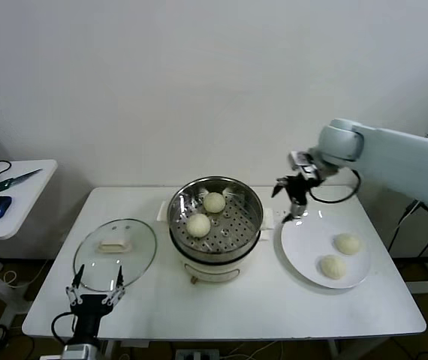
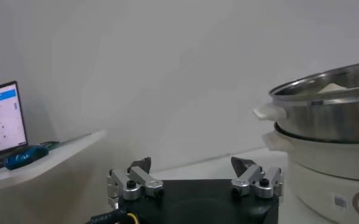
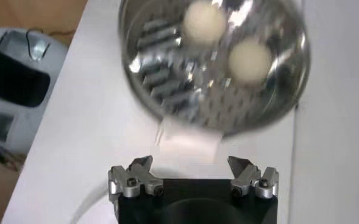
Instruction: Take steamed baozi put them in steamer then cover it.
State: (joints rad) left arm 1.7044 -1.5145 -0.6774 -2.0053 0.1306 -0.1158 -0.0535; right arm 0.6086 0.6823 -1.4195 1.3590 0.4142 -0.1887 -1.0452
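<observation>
Baozi: two [image 1: 206,214] lie on the perforated tray inside the steamer [image 1: 215,193], two more [image 1: 340,255] wait on the white plate [image 1: 304,244] beside it. The right gripper [image 1: 291,199], released and empty, hangs between steamer and plate. Loading seems half done; next it must descend on a plated bun. The left gripper [image 1: 94,289] is parked, released, near the cover [image 1: 115,253].

Polished stainless steamer [image 1: 215,217], perforated tray mirror-bright, over glossy white base. Smooth matt dough baozi [image 1: 198,225]. Clear glass cover [image 1: 115,253], metal-rimmed. Glossy white plate [image 1: 304,244]. Matt white desk [image 1: 274,304].
</observation>
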